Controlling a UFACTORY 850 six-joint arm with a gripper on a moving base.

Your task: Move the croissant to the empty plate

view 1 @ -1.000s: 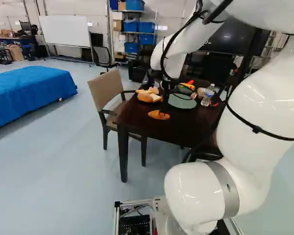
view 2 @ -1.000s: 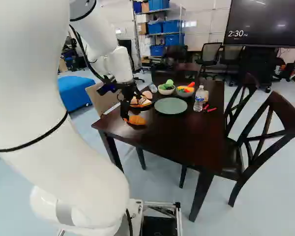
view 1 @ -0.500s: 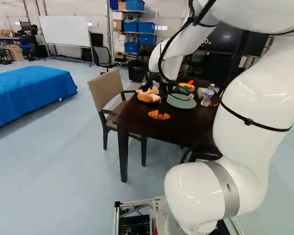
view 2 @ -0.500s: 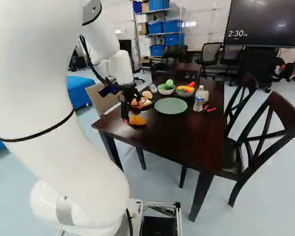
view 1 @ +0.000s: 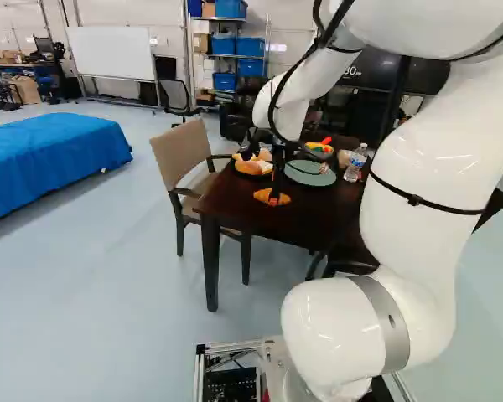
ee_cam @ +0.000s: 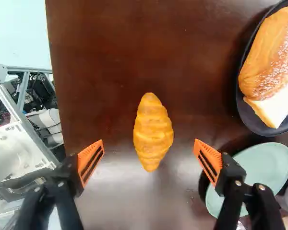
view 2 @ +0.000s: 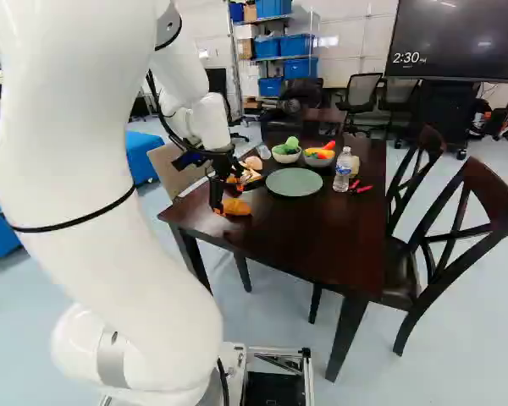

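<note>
Claw (view 2: 229, 197) gapes near croissant (ee_cam: 153, 132), bread (ee_cam: 264, 62) lying in black dish (ee_cam: 245, 113).

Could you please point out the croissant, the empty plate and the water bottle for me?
Croissant (ee_cam: 153, 132): wrist view, the middle of its ridged top.
Empty plate (view 2: 294, 182): right base view, the middle of its bare green surface.
Water bottle (view 2: 342, 173): right base view, the middle of its clear side.
</note>
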